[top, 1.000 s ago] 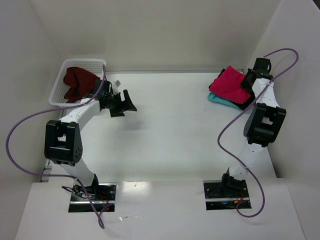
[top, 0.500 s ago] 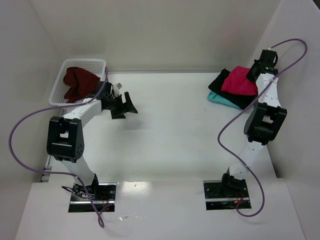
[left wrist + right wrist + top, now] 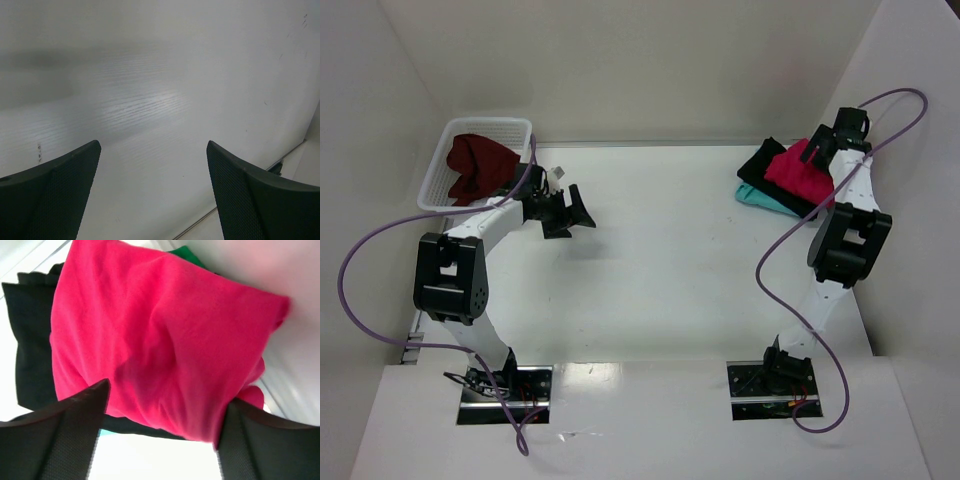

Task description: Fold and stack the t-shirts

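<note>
Top view first. The one shirt not stacked yet is the maroon shirt (image 3: 475,165), bunched up inside the basket (image 3: 490,122) at the far left corner. It's a crumpled heap, so there's no clean long axis, though the bulk runs roughly from the basket's far rim toward its near rim. The left gripper (image 3: 575,210) sits just off the basket's right side, over the table (image 3: 660,260), with its fingers pointing away from the basket. That's the relation we'd say the next move hangs on: the shirt lies behind that gripper, not in front of it, so the wrist has to swing back round toward the basket. The left arm is clearly the nearer one. The right gripper (image 3: 817,152) is well across from the basket at the far right, over the pile: pink shirt (image 3: 800,172) on top, black shirt (image 3: 760,163) under it, teal shirt (image 3: 760,200) poking out at the bottom.

Left wrist view: the left gripper (image 3: 152,145) has its jaws spread wide with nothing between them, only bare table (image 3: 150,90) below. No basket or cloth shows here, which fits it facing the wrong way.

Right wrist view: the right gripper (image 3: 165,395) is also wide apart and gripping nothing, looking straight down on the pink shirt (image 3: 160,330), which is folded but a bit puffy. The black shirt (image 3: 30,340) sticks out along one side and a sliver of the teal shirt (image 3: 187,251) shows at the top. We can't tell whether the fingertips touch the cloth.

Our read: three stacked, one to go — a job for the left arm.
</note>
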